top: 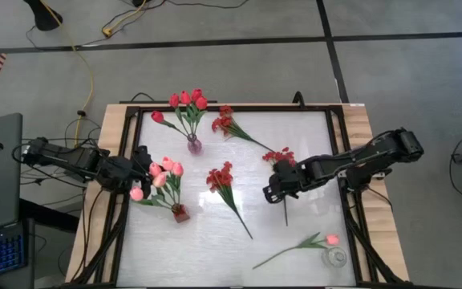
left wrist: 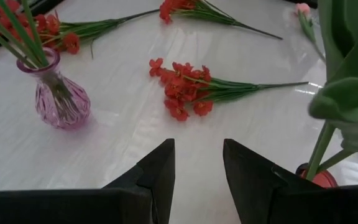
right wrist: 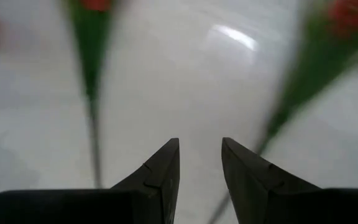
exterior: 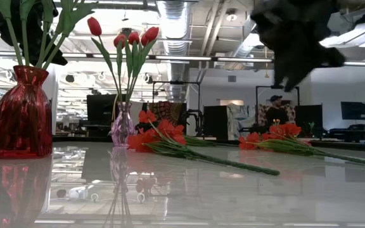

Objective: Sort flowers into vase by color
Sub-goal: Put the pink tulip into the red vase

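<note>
My overhead view is evenly lit, with soft shadows. In the low view, ceiling lights [exterior: 170, 16] glare across the upper frame and mirror on the glossy table [exterior: 189, 190]. The right wrist view is badly blurred, stems [right wrist: 92, 56] smeared, with a bright glare patch at upper right.

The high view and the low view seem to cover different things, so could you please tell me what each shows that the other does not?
Only the high view shows the lone pink tulip lying by a small clear jar and the pink tulips in bloom above the red vase.

Only the low view shows the room beyond the table, with a person in the background.

Both show the purple vase holding red tulips, loose red blossom sprays on the table, and the right claw raised above it.
</note>
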